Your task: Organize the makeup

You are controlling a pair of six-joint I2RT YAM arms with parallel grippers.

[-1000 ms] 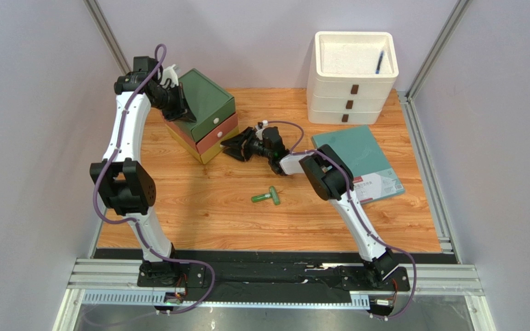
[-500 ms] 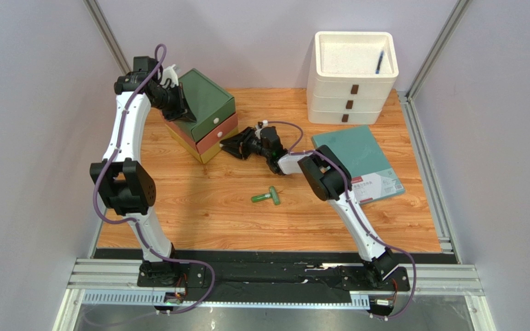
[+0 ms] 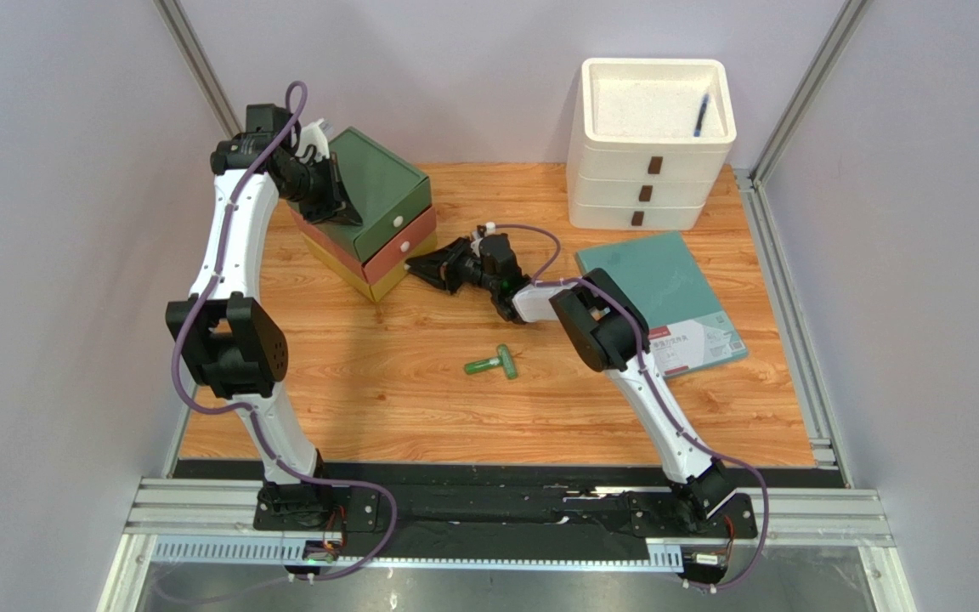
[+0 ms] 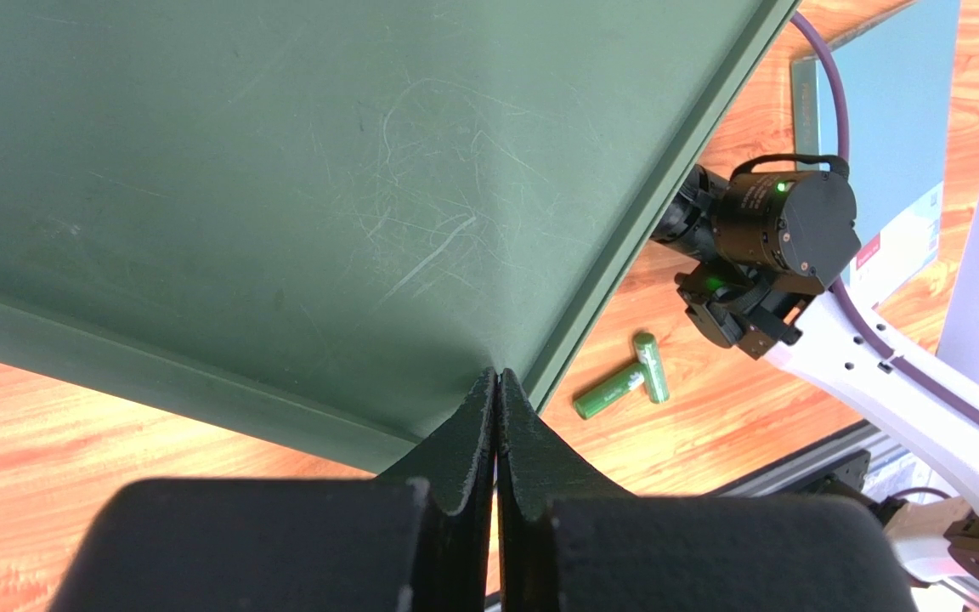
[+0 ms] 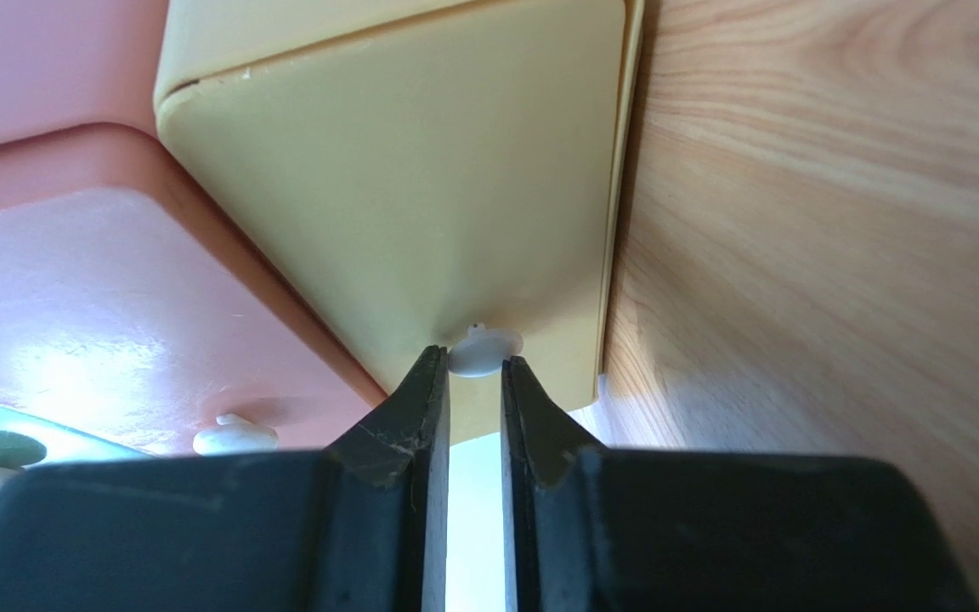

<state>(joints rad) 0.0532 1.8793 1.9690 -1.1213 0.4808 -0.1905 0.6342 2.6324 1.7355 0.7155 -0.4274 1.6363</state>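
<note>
Two bright green tubes [image 3: 492,365] lie touching on the wooden table; they also show in the left wrist view [image 4: 622,383]. No other makeup is in view. A small three-drawer unit [image 3: 386,191] with a green top, a pink middle drawer and a yellow bottom drawer [image 5: 431,191] stands at the back left. My left gripper [image 4: 496,383] is shut, with its tips against the unit's green top [image 4: 265,166]. My right gripper [image 5: 474,370] is shut on the white knob [image 5: 483,348] of the yellow drawer, low over the table [image 3: 425,270].
A white stack of drawers [image 3: 651,166] stands at the back right with a blue pen [image 3: 702,115] in its top tray. A teal flat book [image 3: 661,300] lies in front of it. The pink drawer [image 5: 73,293] has its own white knob [image 5: 234,435].
My right gripper has crept a little to the left toward the drawer unit. The left arm and the green tubes have not moved.
</note>
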